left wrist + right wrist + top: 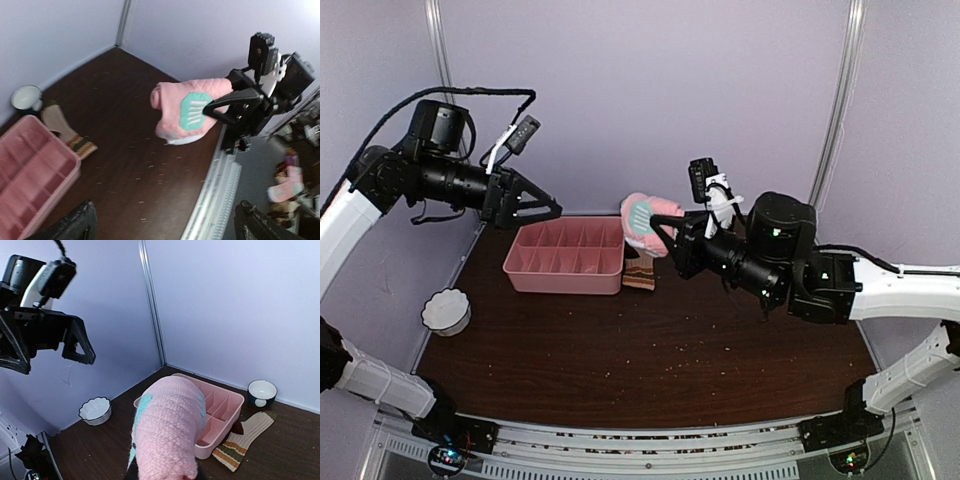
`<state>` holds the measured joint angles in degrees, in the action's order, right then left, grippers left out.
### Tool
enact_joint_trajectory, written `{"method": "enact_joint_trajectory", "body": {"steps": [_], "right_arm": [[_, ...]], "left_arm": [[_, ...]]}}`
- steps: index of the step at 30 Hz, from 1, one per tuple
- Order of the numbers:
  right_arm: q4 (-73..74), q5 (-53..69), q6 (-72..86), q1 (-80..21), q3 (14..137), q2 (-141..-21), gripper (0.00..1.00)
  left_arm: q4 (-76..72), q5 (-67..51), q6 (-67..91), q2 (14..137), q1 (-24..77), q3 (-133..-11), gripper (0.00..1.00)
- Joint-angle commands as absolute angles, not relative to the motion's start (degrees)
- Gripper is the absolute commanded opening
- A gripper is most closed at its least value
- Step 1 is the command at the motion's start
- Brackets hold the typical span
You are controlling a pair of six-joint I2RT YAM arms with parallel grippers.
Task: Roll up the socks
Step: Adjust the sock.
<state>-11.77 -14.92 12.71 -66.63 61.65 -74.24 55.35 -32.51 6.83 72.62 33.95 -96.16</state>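
Observation:
The pink sock (645, 222) with pale teal patches hangs bunched in the air just past the right end of the tray, and my right gripper (670, 238) is shut on it. In the right wrist view the pink sock (167, 430) covers the jaws completely. The tan striped sock (640, 272) lies flat on the table against the tray's right side, also seen in the right wrist view (245, 437). My left gripper (535, 205) hovers open and empty over the tray's back left corner, well apart from both socks. In the left wrist view its fingertips (75, 225) frame the table, with the pink sock (187, 110) ahead.
A pink divided tray (560, 280) stands at the back left of the dark table. A white scalloped bowl (446, 310) sits near the left edge. A dark teal bowl (262, 392) stands by the back wall beyond the tan sock. Walls close in at back and left.

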Motion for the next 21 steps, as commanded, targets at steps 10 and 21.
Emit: {"method": "enact_joint_trajectory", "body": {"steps": [10,21], "right_arm": [[-10.3,-31.8,-13.27,-78.25,77.98,-85.84,0.0],[-12.64,-38.92,-24.74,-82.42,86.31,-95.18,0.0]], "left_arm": [[26.05,-70.05,47.17,75.99,29.12,-81.77,0.98],[8.21,-72.99,65.33,71.27,28.15,-70.52,0.98]]}}
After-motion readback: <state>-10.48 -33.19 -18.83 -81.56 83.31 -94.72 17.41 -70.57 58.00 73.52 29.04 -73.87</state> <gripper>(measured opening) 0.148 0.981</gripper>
